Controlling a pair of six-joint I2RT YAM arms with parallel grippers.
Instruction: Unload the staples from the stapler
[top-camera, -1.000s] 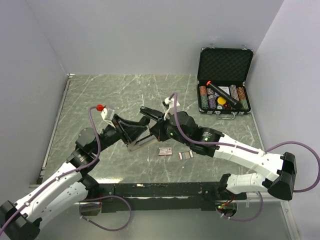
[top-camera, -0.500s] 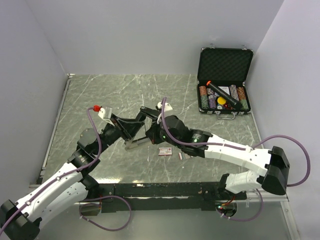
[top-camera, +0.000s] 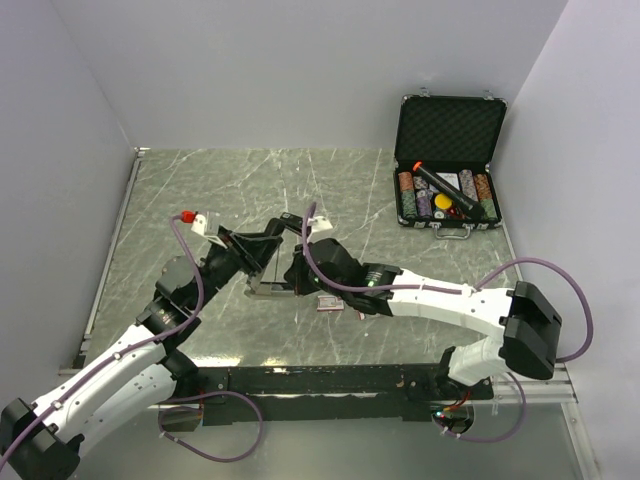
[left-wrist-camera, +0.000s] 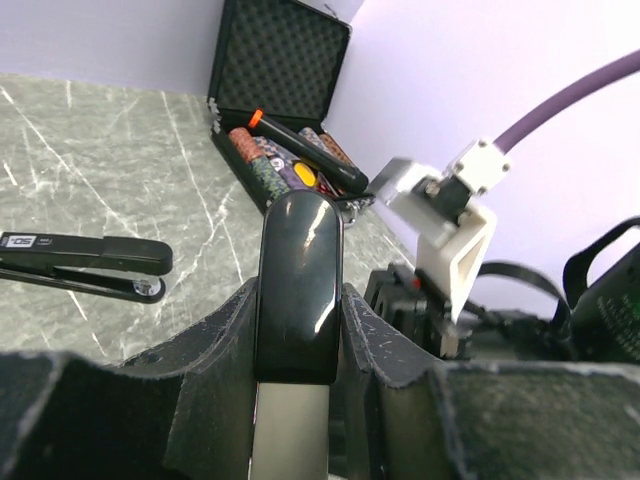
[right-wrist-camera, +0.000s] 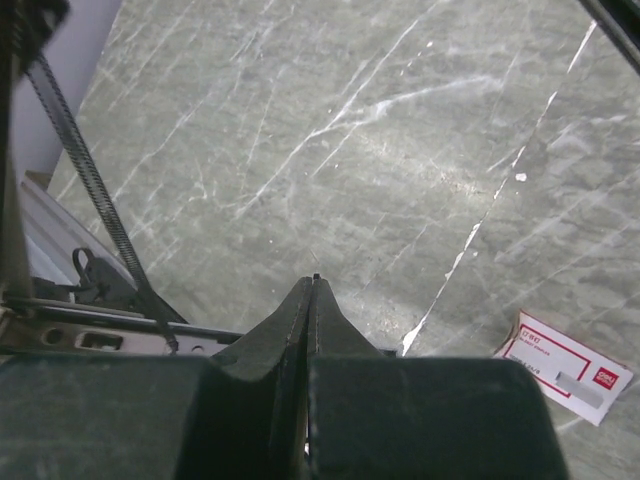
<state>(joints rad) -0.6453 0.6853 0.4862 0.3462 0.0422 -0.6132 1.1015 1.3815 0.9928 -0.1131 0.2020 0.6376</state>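
The right pincer (right-wrist-camera: 311, 300) is travelling leftward. A second ago it was hanging beyond the small red-and-white box (top-camera: 330, 302). Now it is sitting lower, just left of that box, close beside the right-hand end of the stapler's bared rail (right-wrist-camera: 60, 322). Its two fingers (right-wrist-camera: 285, 330) are pressing flat together with nothing between them. The stapler (top-camera: 270, 290) is shifting too. The left pincer (left-wrist-camera: 298, 330) is squeezing the glossy black upper arm between its pads (left-wrist-camera: 215, 340). It is drawing the stapler a little further left of the box and tipping it down, but the silvery rail is still well above the bench (top-camera: 200, 190). In the right wrist view the rail and its thin black spring (right-wrist-camera: 95, 190) are showing at the left edge, with the box off to the right. The staples that were lying just right of the box are now mostly hiding under the right arm (top-camera: 430, 295). Whether any are remaining in the rail I cannot tell. I am reading this as the arms lining up so the pinched tip can drag staples out along the rail. The unloading is looking only partly done.
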